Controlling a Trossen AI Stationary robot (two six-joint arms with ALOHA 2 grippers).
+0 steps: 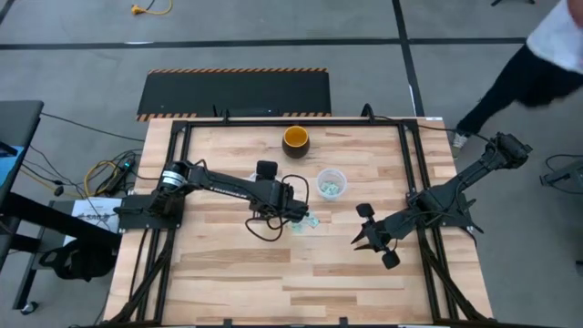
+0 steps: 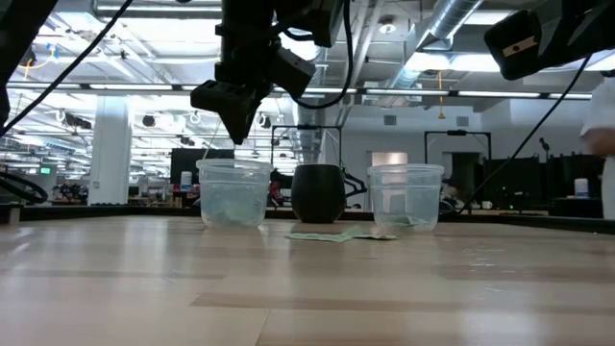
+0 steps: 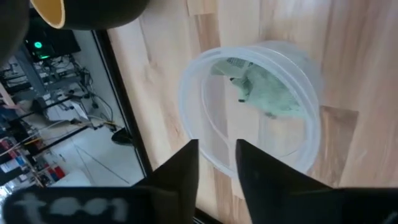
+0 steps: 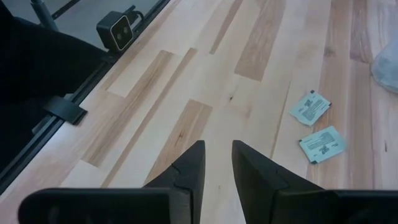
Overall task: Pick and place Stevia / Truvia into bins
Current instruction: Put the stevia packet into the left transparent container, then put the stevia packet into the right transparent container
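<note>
My left gripper (image 1: 290, 206) (image 2: 238, 130) hangs above one clear cup (image 3: 249, 106) (image 2: 233, 192). Its fingers are a little apart and hold nothing. Light green sachets (image 3: 264, 93) lie on that cup's floor. In the high view the left arm hides this cup. The second clear cup (image 1: 331, 184) (image 2: 405, 195) stands to its right, also with sachets inside. A few sachets (image 1: 310, 220) (image 2: 336, 235) (image 4: 310, 107) lie flat on the table between the cups. My right gripper (image 1: 375, 239) (image 4: 217, 155) waits above bare wood to the right, narrowly open and empty.
A dark cup with an orange interior (image 1: 296, 138) (image 2: 317, 192) (image 3: 62, 12) stands behind the cups toward the far edge. Black frame rails (image 1: 410, 164) run along the table's sides. A person (image 1: 547, 55) stands beyond the far right corner. Bare wood lies toward the near edge.
</note>
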